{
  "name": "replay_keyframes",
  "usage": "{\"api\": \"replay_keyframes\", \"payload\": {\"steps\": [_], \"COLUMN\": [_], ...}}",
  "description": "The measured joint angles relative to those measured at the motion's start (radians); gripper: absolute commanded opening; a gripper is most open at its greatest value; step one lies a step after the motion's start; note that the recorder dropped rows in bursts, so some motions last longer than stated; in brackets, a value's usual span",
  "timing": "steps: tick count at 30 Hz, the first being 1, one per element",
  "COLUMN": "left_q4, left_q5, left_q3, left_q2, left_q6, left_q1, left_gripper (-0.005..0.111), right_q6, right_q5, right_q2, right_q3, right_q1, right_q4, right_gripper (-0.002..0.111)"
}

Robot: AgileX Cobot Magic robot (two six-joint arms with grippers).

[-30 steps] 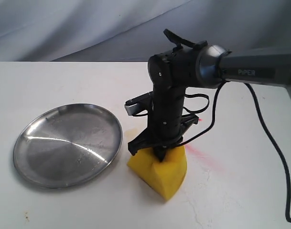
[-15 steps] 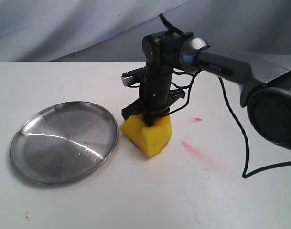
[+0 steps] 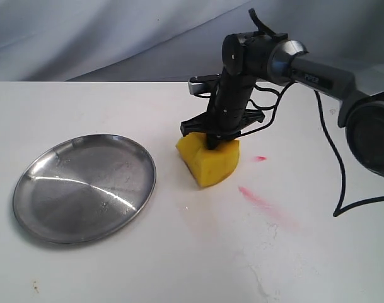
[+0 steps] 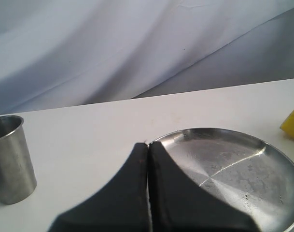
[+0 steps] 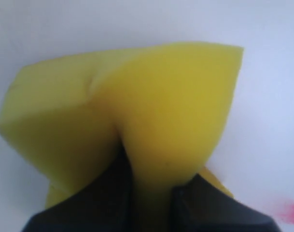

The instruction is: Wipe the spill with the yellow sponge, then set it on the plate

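Judged mid-task, with the wiping under way or nearly finished and the placing not yet begun. Found the yellow sponge [image 3: 210, 163] pressed down on the white counter [image 3: 116, 278], near the plate [image 3: 65, 202] but apart from its rim. Found it pinched from above by the right end effector [image 3: 212, 142], closed narrowly on the foam and creasing it into a deep fold. Confirmed that clamp in the right wrist view, with the dark fingertips of the end effector [image 5: 151, 193] sunk into the buckled sponge [image 5: 151, 106]. Could make out no pale tan spill on the bare counter. Took it to be either under the sponge or already soaked up, but could not tell which. Left to do, on that reading: finishing any last pass, lifting, carrying across to the plate and letting go. Saw nothing lying in the plate [image 4: 233, 164], a shallow round dish of shiny metal with a raised rim, a brushed sheen and a few dull specks. Noted soft, bright yellow, easily dented foam against a matt, hard counter with fine cracks toward the near edge. Noted thin red streaks [image 3: 261, 201] smeared beside the sponge and not touched by it. Found the left end effector [image 4: 147, 145] with its fingers pressed together on nothing, near the plate, and a tapered dull metal cup [image 4: 10, 157] standing off to one side.
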Motion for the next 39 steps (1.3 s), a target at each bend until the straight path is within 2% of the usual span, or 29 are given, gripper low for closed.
{"api": "replay_keyframes", "payload": {"steps": [6,17,20,24,30,39], "left_q4": [0.0,0.0,0.0,0.0,0.0,0.0], "left_q5": [0.0,0.0,0.0,0.0,0.0,0.0], "left_q3": [0.0,0.0,0.0,0.0,0.0,0.0], "left_q2": [0.0,0.0,0.0,0.0,0.0,0.0], "left_q6": [0.0,0.0,0.0,0.0,0.0,0.0], "left_q1": [0.0,0.0,0.0,0.0,0.0,0.0], "left_gripper": [0.0,0.0,0.0,0.0,0.0,0.0], "right_q6": [-0.1,-0.146,-0.131,-0.091,-0.062,0.019], "right_q5": [0.018,0.013,-0.012,-0.055,-0.049,0.091], "right_q2": [-0.025,-0.308,-0.372,-0.394,-0.316,-0.054], "right_q3": [0.039,0.543,0.64,0.672,0.561,0.095], "right_q1": [0.034,0.118,0.136,0.143,0.143,0.113], "right_q4": [-0.025,0.001,-0.001,-0.001,-0.029,-0.103], "right_gripper": [0.0,0.0,0.0,0.0,0.0,0.0]}}
